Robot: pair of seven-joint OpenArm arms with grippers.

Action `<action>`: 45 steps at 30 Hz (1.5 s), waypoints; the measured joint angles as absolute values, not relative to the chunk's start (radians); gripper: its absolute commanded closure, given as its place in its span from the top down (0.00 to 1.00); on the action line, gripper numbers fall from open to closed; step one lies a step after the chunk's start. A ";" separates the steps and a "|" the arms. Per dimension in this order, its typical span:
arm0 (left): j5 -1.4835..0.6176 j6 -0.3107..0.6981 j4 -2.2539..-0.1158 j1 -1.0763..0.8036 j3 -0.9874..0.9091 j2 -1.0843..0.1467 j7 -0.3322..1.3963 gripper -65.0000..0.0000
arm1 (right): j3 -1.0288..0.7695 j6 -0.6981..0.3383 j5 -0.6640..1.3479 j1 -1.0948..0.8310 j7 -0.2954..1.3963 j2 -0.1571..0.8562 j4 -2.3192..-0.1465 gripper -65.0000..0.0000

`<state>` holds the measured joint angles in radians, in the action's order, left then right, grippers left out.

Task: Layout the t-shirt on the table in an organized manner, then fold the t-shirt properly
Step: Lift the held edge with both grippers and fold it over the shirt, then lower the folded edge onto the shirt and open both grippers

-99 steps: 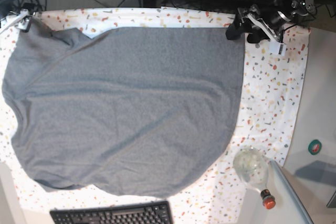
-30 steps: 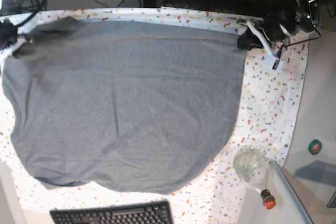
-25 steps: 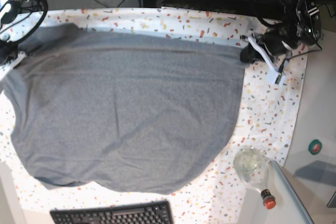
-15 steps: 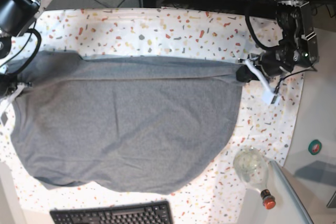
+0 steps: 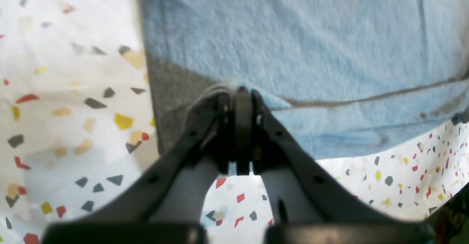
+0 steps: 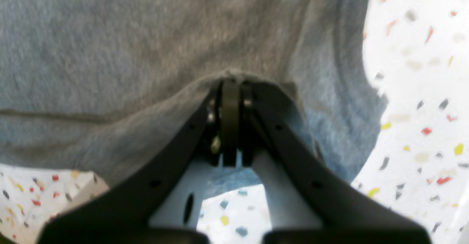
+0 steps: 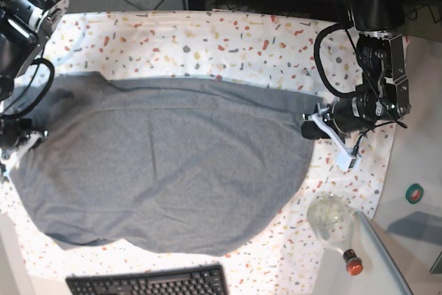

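Left wrist view: the left gripper [image 5: 238, 101] has its jaws clamped together on a corner of the t-shirt [image 5: 293, 46], where a folded hem line runs off to the right. The speckled surface [image 5: 66, 119] shows bare to the left and below the cloth.

Right wrist view: the right gripper [image 6: 230, 90] has its jaws pressed together on a bunched edge of the t-shirt [image 6: 146, 35]. The garment fills the upper picture; flecked surface [image 6: 414, 90] lies open to the right.

Base view: the t-shirt [image 7: 166, 164] lies spread across the middle of the surface [image 7: 207, 39], its long axis running side to side between the two grippers, the left gripper [image 7: 309, 124] at its right corner and the right gripper [image 7: 21, 137] at its left edge. Its rounded lower edge curves towards the keyboard [image 7: 148, 283]. Compared with half a second ago, the held top edge has been drawn further towards the keyboard side, baring a wider strip of surface along the far edge. To the right, open surface reaches a glass bottle [image 7: 333, 222].
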<state>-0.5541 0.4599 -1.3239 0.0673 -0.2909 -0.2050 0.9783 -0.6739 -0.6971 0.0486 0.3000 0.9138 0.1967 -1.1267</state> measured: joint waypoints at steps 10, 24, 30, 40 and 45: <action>-0.554 0.448 -1.295 0.082 -0.285 -0.175 0.977 0.00 | -0.674 -0.593 0.053 0.318 0.804 0.196 -1.108 0.00; -0.552 0.440 -1.174 0.132 -0.285 -0.180 0.878 0.00 | -0.674 -0.587 0.054 0.355 0.793 0.207 -0.984 0.00; -0.551 0.440 -1.175 0.149 -0.285 -0.179 0.872 0.00 | -0.674 -0.584 0.052 0.373 0.739 0.224 -0.933 0.00; -0.431 0.420 -1.093 0.168 -0.185 -0.169 0.728 0.00 | -0.503 -0.584 0.057 0.413 0.679 0.230 -0.883 0.00; -0.427 0.421 -1.084 0.177 -0.182 -0.168 0.725 0.00 | -0.504 -0.584 0.046 0.426 0.653 0.263 -0.823 0.00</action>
<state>-0.4267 0.4213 -1.0843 0.1772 -0.1818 -0.1680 0.7250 -0.5041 -0.5838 0.0463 0.4259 0.6533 0.2630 -0.8230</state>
